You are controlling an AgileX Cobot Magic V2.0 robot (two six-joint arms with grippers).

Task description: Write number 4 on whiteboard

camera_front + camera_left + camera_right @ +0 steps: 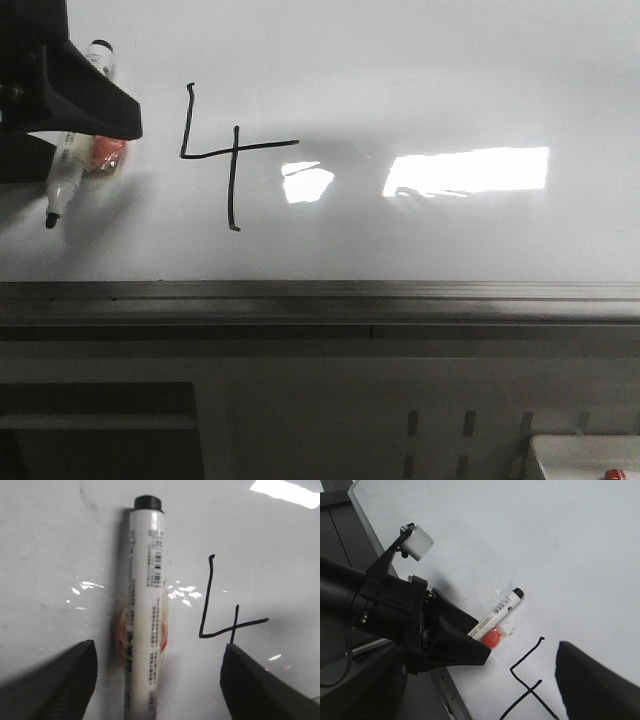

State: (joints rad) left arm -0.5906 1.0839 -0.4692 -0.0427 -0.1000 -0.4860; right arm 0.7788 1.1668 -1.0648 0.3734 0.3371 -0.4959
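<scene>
Front view: one whiteboard (420, 90) fills the upper part of the frame, its grey rail running across the middle. One number 4 (232, 152) is drawn in thin black line left of centre. At the far left edge the left gripper (70, 95) hangs over one marker (72, 160) with a black tip at its lower end and an orange-red thing behind its barrel. Two bright window reflections sit right of the 4.

Left wrist view: the marker (147, 610) lies in the centre, black cap at the top; its label carries a barcode and small print too blurred to read. The two fingers (65, 680) stand wide apart at the lower corners, clear of the marker. The 4 (220, 612) is right of centre, partly hidden by the right-hand finger.

Right wrist view: the left gripper (440, 645) covers the marker's (502, 607) lower half. The 4 (527, 680) is cut off at the bottom edge. Both dark fingers (592, 685) of the right gripper show at lower left and lower right, wide apart.
</scene>
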